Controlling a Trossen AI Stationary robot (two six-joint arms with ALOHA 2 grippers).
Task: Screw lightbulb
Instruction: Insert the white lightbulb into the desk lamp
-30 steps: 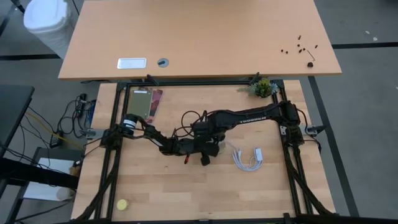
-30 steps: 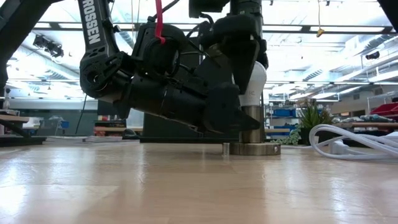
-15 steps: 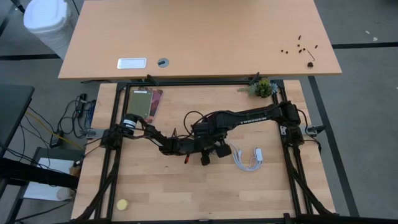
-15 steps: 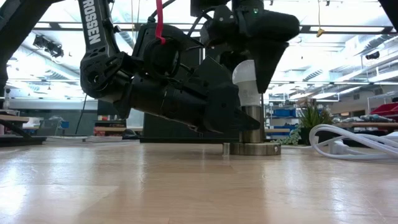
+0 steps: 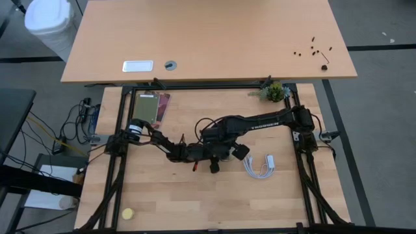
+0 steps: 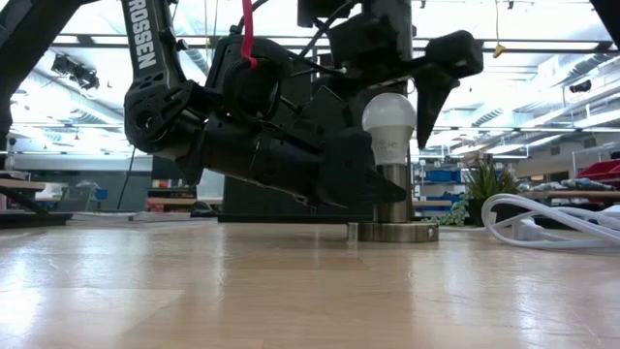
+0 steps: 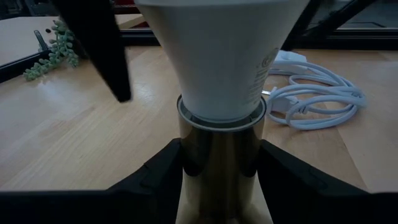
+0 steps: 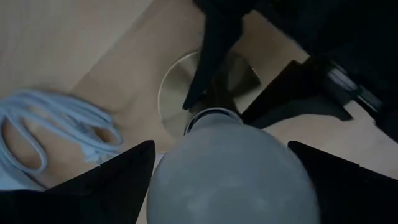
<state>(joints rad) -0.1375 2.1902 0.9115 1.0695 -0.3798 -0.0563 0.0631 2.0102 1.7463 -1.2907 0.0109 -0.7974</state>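
Robotics lab in an open industrial hall | sitting on a black-framed wooden workbench (image 5: 214, 201) beside a second desk (image 5: 208, 39) | showing exposed ceiling lights (image 6: 523, 48), storage shelving (image 6: 441, 179) and cabling (image 5: 71, 127) trailing over grey floor (image 5: 383, 130) | standing near a white bin (image 5: 49, 19)

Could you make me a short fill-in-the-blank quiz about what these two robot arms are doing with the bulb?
1. The lightbulb stands upright in a shiny metal ____.
2. The left gripper steadies the socket with one finger on ____ side.
3. The right gripper hangs above the bulb with its fingers ____.
4. On the table beside the socket lies a coiled white ____.

Missing words: socket; each; open; cable
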